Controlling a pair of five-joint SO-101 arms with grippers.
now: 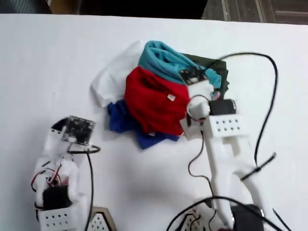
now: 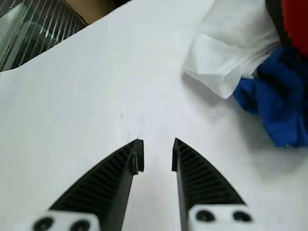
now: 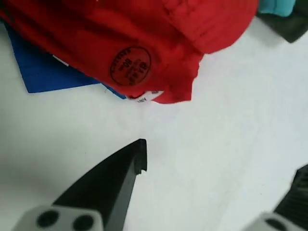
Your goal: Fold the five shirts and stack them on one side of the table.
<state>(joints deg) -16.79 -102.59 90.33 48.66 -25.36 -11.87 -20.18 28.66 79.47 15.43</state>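
The left gripper [image 2: 156,155] hangs low over the bare table [image 1: 48,57], its ridged black fingers only a narrow gap apart and holding nothing. It is probably parked there to leave room for the other arm. Ahead of it and off to one side lies the heap of unfolded shirts. A thin, papery-looking white shirt [image 2: 231,53] is nearest its tips, with a soft, crumpled blue shirt [image 2: 279,101] just beyond and partly under the rest. A red shirt [image 3: 144,29] sits on top of the heap, bunched and rounded, with a round printed stamp and a small label near its hem. A teal shirt [image 1: 166,60] and a dark green shirt [image 1: 216,67] are tucked behind it. The right gripper [image 3: 219,168] is spread wide and empty just short of the red hem. It looks placed to take that loose edge first, since the top shirt should pull free most easily.
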